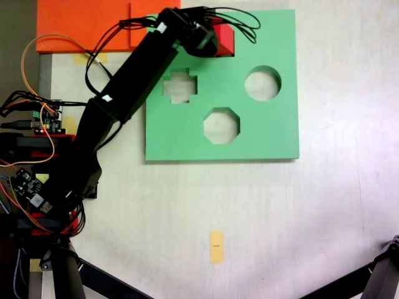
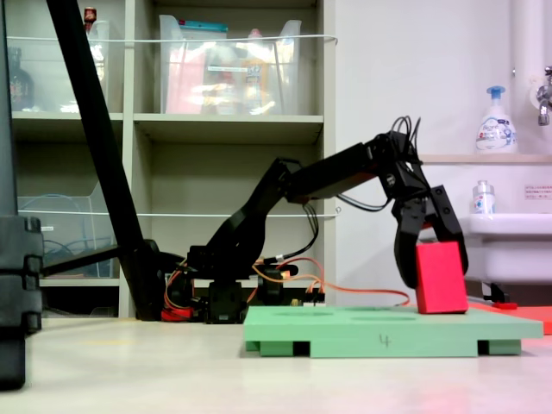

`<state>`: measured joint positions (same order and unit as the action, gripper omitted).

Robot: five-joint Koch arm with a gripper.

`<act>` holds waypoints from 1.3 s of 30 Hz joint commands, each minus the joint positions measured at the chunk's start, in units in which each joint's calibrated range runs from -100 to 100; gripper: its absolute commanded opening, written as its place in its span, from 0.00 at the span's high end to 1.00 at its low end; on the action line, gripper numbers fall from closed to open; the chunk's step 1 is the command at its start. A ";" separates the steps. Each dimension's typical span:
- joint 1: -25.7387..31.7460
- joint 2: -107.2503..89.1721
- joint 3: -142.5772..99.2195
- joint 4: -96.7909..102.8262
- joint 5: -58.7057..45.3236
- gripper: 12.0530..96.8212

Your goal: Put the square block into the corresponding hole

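- Red foam is what we notice first: the square block (image 2: pixel 440 278) stands tilted on the far end of the green board (image 2: pixel 388 332) in a fixed view from the side, one lower edge down at the board's top surface.
- We see the gripper (image 2: pixel 431 259) straddling the block, one black finger on each side of it, pinching it near its upper part.
- From above, in a fixed view, the block (image 1: pixel 224 37) shows as a red patch at the board's (image 1: pixel 268 131) upper edge, partly covered by the arm's (image 1: pixel 131 81) wrist and its black cables.
- We take the corresponding hole (image 1: pixel 232 53) to lie right under the block (little of it shows beneath the block and wrist, so we cannot tell how far the block has entered).
- On the same board we count a cross cutout (image 1: pixel 180 86), a round cutout (image 1: pixel 262 83) and an octagonal cutout (image 1: pixel 221 125), all well apart from the block.
- An orange slab (image 1: pixel 84 25) lies just beside the board's upper left corner.
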<state>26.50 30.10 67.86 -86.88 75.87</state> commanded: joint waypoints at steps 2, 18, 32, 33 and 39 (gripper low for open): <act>0.54 0.21 3.13 3.83 0.63 0.83; -0.73 11.38 3.13 9.03 0.44 0.62; -0.20 1.75 3.33 7.87 -3.57 0.13; -0.15 -1.32 3.33 6.72 -4.00 0.13; -0.44 -21.86 3.23 -3.49 -8.60 0.13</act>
<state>25.96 17.51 69.03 -86.00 69.38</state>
